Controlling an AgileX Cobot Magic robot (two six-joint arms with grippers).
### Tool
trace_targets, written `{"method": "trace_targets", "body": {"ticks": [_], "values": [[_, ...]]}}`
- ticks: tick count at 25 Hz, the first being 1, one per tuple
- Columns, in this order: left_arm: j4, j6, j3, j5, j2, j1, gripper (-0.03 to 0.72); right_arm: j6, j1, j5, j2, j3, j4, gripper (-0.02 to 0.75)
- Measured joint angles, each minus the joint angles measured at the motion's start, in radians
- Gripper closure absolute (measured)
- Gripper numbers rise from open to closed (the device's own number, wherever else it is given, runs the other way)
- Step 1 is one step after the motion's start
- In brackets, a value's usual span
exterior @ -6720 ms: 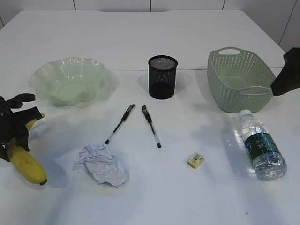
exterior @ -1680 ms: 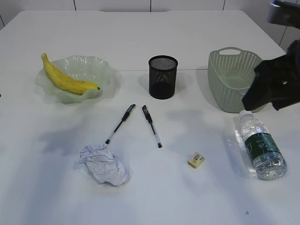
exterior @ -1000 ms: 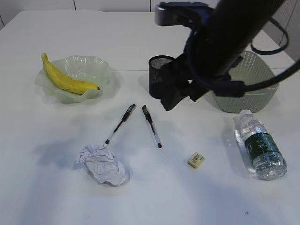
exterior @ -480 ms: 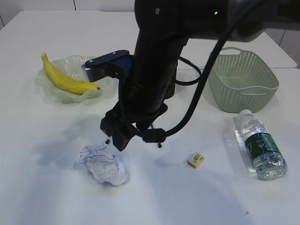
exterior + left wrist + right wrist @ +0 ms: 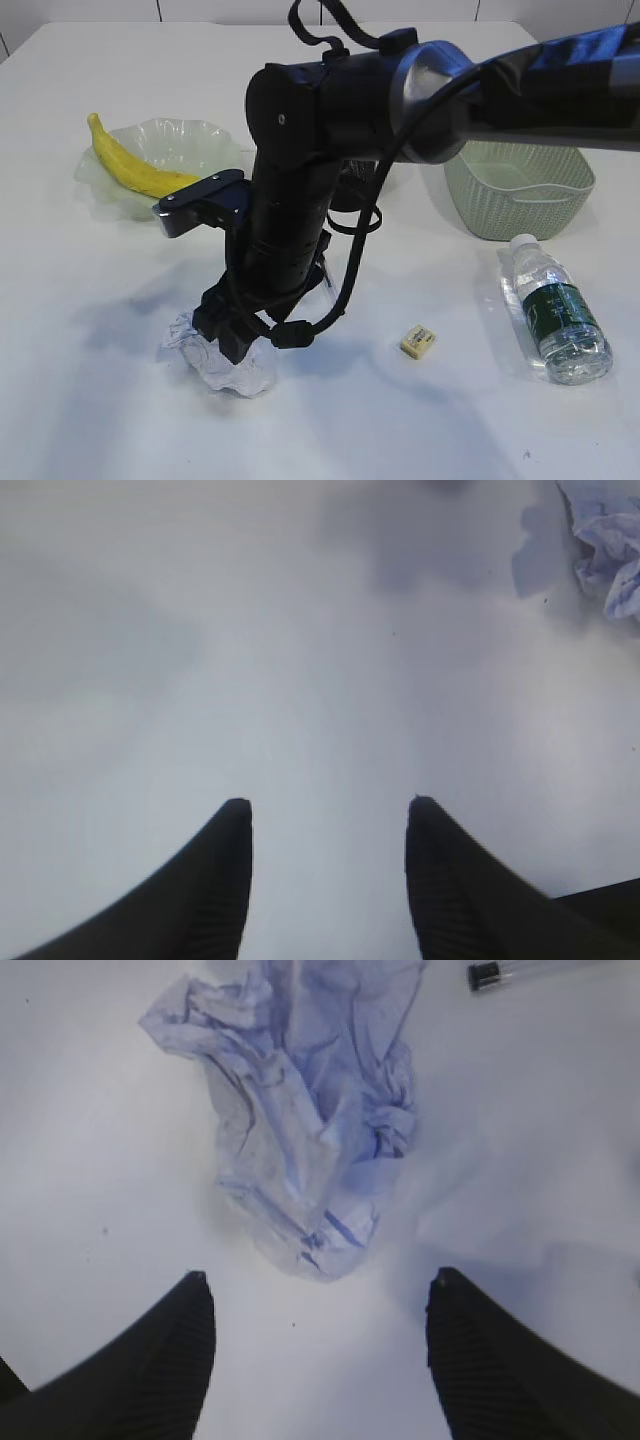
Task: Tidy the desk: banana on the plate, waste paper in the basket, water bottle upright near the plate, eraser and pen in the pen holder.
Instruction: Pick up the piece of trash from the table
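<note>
The waste paper (image 5: 225, 362), a crumpled white ball, lies on the desk (image 5: 100, 400) toward the near edge, and everything else is placed here from it. Right above it hangs the right gripper (image 5: 320, 1305), jaws spread wide with nothing between them; in the right wrist view the paper (image 5: 305, 1110) sits just beyond the two dark fingertips (image 5: 190, 1310), not touched by either. The right arm reaches across the middle and hides the space behind the paper. A pen (image 5: 530, 970) shows its cap end just past the paper's far side. Well away to the right of the paper lies the eraser (image 5: 417, 341), and farther right still the water bottle (image 5: 555, 315) rests on its side. Behind the bottle stands the basket (image 5: 520, 195). Far back and left of the paper, the banana (image 5: 130, 165) lies on the plate (image 5: 190, 140). The left gripper (image 5: 325, 820) hangs over bare desk, jaws partly apart and holding nothing, with the paper (image 5: 605, 540) at the upper right corner of its view.
</note>
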Motion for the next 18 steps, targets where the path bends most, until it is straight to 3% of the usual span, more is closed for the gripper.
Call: {"method": "trace_targets", "body": {"ticks": [7, 18], "values": [[-0.002, 0.0, 0.0, -0.001, 0.0, 0.0, 0.346, -0.024, 0.0, -0.032, 0.05, -0.068, 0.034, 0.158], [-0.004, 0.0, 0.0, -0.002, 0.0, 0.0, 0.346, -0.024, 0.0, -0.075, 0.127, -0.088, 0.063, 0.148]]}}
